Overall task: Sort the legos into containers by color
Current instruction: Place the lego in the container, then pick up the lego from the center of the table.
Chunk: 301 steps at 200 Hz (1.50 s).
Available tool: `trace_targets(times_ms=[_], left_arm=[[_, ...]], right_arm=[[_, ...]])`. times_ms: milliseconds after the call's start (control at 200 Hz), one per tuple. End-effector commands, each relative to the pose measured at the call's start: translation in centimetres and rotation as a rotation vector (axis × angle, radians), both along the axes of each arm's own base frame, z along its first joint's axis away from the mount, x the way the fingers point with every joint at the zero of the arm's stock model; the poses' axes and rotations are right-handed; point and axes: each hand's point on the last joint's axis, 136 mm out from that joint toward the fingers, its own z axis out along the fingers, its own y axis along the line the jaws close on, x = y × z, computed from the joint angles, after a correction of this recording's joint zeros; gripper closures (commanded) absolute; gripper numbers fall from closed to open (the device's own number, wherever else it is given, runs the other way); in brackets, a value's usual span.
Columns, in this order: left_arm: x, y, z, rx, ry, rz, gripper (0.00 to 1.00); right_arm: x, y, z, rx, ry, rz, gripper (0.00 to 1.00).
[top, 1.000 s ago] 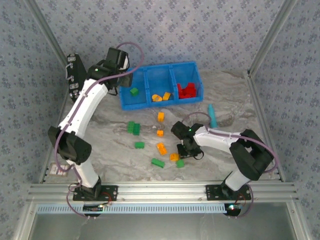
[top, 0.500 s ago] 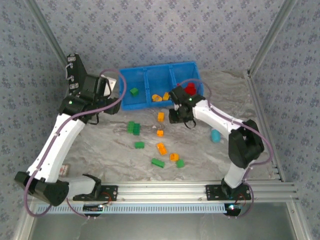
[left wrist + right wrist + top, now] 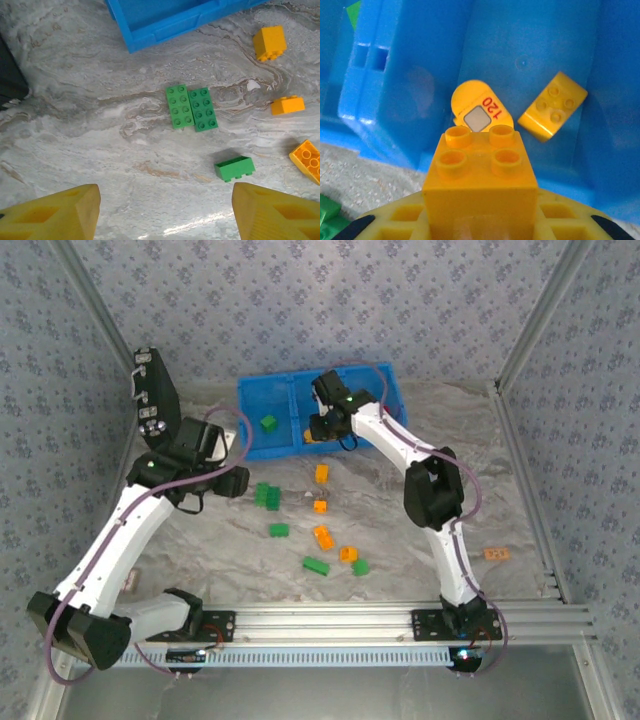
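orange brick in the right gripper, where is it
Right wrist view: the orange brick, in the right gripper, hangs over the blue bin's middle compartment, near two orange pieces.

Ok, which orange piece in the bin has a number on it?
The rounded one, printed 120, lying flat beside the plain four-stud brick.
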Motion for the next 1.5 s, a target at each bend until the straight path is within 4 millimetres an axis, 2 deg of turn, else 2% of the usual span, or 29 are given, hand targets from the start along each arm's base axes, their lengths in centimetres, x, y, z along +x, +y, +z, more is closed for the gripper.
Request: trace_targets(times_ms=[0,160,295,425,590,725,985,1170,1270,1355,1489,1499], left_arm=[[0.8,-1.3,-1.1,-0.041,0.03,0.056,0.31],[1.7,-5.1,-2.8,-0.037,0.022,0.032,0.32],[2.4,-8.7,-4.8,-0.073,0.039,0.022,0.33],[3.9,-11.6,-6.3,-0.058,0.038,0.002,0.33],[5.5,-15.2,-8.0,-0.033,0.041,-0.037,0.35],[6.5,-17.8,-9.2,-0.042,0.043,-0.051,0.36],[9.5,-20.9,-11.6,-0.052,0.037,-0.023,0.38],[10.7,-21.9,-14.6,0.003,0.072,-0.009,0.39],[11.2,-22.2,-15.7,0.032,0.084,-0.005,0.4],[11.9,-22.1,-15.8,0.057,0.07,0.012,0.41],[12.9,-22.2,-15.9,0.088,0.057,0.017,0.41],[12.9,-22.2,-15.9,0.091,0.058,0.018,0.41]], right_arm=[[0.7,-0.4,-1.8,-0.033,0.026,0.014,0.68],[1.1,-0.1,-3.3,-0.027,0.038,0.032,0.62],[1.2,-0.2,-2.6,-0.024,0.018,0.057,0.56],[1.5,-0.7,-0.6,0.007,-0.017,0.066,0.5],[1.2,-2.5,1.9,0.033,-0.058,0.066,0.44],[0.5,-4.9,5.4,0.078,-0.114,0.05,0.43],[-1.8,-9.3,12.1,0.173,-0.227,0.001,0.42],[-4.1,-12.2,14.8,0.195,-0.275,-0.034,0.42],[-6.0,-14.0,15.2,0.192,-0.279,-0.064,0.42],[-8.5,-15.5,14.3,0.195,-0.244,-0.101,0.42],[-13.8,-16.8,11.1,0.24,-0.157,-0.132,0.41],[-14.4,-16.8,10.2,0.239,-0.134,-0.132,0.41]])
